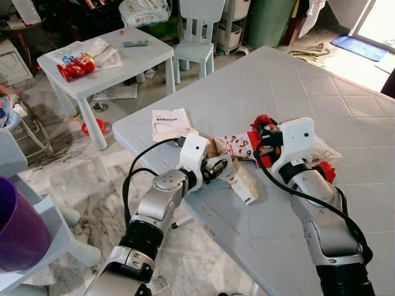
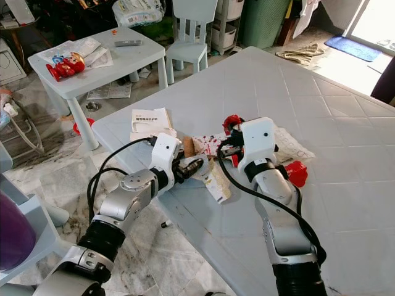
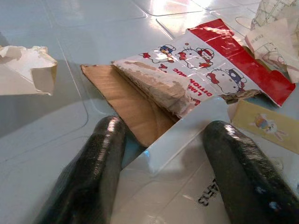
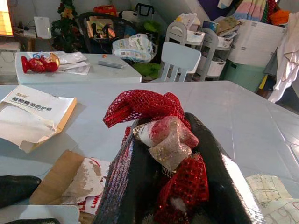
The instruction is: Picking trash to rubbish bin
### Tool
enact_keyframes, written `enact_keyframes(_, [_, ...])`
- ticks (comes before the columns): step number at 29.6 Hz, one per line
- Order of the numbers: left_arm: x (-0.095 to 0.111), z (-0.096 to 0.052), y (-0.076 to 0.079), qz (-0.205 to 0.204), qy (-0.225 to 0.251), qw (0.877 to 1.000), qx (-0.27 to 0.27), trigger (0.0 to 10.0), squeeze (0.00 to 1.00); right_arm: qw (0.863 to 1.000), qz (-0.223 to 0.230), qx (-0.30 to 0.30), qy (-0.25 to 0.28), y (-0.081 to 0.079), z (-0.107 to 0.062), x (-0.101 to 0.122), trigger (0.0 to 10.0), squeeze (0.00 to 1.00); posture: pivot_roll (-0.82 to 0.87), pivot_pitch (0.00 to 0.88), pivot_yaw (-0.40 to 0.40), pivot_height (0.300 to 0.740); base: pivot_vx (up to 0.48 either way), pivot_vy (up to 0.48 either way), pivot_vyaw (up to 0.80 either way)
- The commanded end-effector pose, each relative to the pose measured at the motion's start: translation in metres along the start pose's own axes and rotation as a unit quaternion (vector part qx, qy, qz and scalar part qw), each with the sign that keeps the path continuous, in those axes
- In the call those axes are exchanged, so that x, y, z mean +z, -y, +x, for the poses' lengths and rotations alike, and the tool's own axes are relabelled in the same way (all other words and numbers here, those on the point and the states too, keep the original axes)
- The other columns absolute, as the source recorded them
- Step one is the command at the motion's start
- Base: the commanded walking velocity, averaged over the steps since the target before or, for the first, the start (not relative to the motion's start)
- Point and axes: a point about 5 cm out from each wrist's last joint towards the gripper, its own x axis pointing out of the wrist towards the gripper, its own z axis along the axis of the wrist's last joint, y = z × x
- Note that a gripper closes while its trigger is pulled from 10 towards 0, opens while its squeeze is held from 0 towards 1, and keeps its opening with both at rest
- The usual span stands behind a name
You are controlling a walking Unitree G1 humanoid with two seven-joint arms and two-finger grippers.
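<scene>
On the big white table (image 1: 345,98) lies a torn Hello Kitty cardboard wrapper (image 1: 237,146) with a flat white carton (image 1: 244,183) in front of it. My left gripper (image 1: 216,168) rests low at the table's near edge, open. Its fingers (image 3: 100,154) straddle the corner of the white carton (image 3: 177,186), with the wrapper (image 3: 205,70) just beyond. My right gripper (image 1: 265,134) is beside the wrapper, shut on a red mesh net (image 4: 145,105) that has a crumpled scrap bunched in it.
A torn white box (image 1: 170,120) lies near the table corner, crumpled paper (image 1: 325,150) and a red scrap (image 1: 326,171) by my right arm. A small white table (image 1: 142,61) with a red toy (image 1: 75,66), a child's chair (image 1: 199,31) and a purple container (image 1: 18,228) stand around.
</scene>
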Motion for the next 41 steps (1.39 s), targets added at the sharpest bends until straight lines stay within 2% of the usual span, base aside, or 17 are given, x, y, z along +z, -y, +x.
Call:
enact_keyframes(1, [-0.014,0.0,0.004,-0.005,-0.029,1.0,-0.009,0.0,0.0,1.0,-0.001,0.002,0.009,0.0,0.0,0.005,0.0,0.0,-0.03,0.12,-0.061,0.74,0.0,0.0,0.0])
enact_keyframes(21, [-0.011,-0.002,0.005,-0.009,-0.019,1.0,-0.007,0.0,0.0,1.0,0.0,0.004,0.009,-0.001,0.0,0.004,0.0,0.0,-0.02,0.116,-0.059,0.74,0.0,0.0,0.0])
enact_keyframes(27, [-0.003,-0.003,0.006,-0.012,-0.007,1.0,-0.006,0.0,0.0,1.0,0.001,0.005,0.008,-0.002,0.0,0.004,0.0,0.0,-0.02,0.124,-0.06,0.74,0.0,0.0,0.0])
enact_keyframes(34, [0.011,-0.01,0.016,-0.019,0.017,0.999,-0.027,0.0,0.0,1.0,0.001,0.005,0.008,-0.001,0.0,0.004,0.0,0.0,-0.02,0.124,-0.063,0.74,0.0,0.0,0.0])
enact_keyframes(41, [0.016,-0.015,0.026,-0.034,0.024,0.997,-0.06,0.0,0.0,1.0,0.001,0.006,0.008,-0.002,0.001,0.004,0.0,0.0,-0.02,0.123,-0.066,0.74,0.0,0.0,0.0])
